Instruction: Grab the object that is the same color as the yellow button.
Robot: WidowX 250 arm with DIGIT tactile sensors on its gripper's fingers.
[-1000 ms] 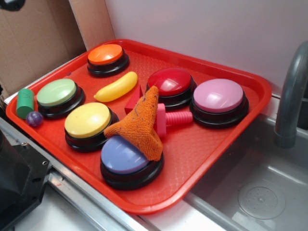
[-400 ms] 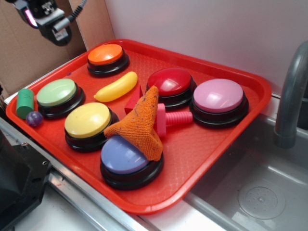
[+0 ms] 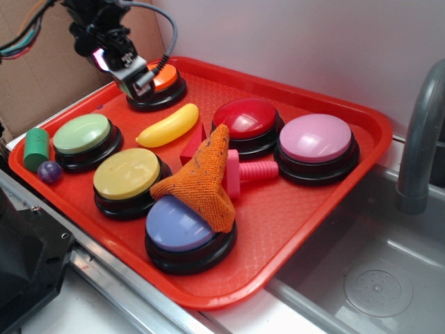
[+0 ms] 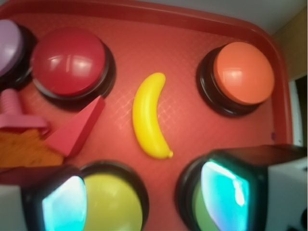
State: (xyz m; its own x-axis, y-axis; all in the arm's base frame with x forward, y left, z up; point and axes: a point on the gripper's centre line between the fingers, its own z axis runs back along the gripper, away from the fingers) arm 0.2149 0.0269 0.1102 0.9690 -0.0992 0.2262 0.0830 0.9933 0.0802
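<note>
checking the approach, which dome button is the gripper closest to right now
The green button or the yellow one. The gripper hangs high in front of the orange button, only overlapping it in the exterior view; the orange, red, pink and blue buttons all sit farther off.

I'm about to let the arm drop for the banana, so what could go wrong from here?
The banana lies between the orange button and the red button, so a finger could land on a dome. The red wedge sits close to one side and may get nudged. The gripper is near the green and yellow buttons, not yet over the banana, so a straight drop would likely miss.
</note>
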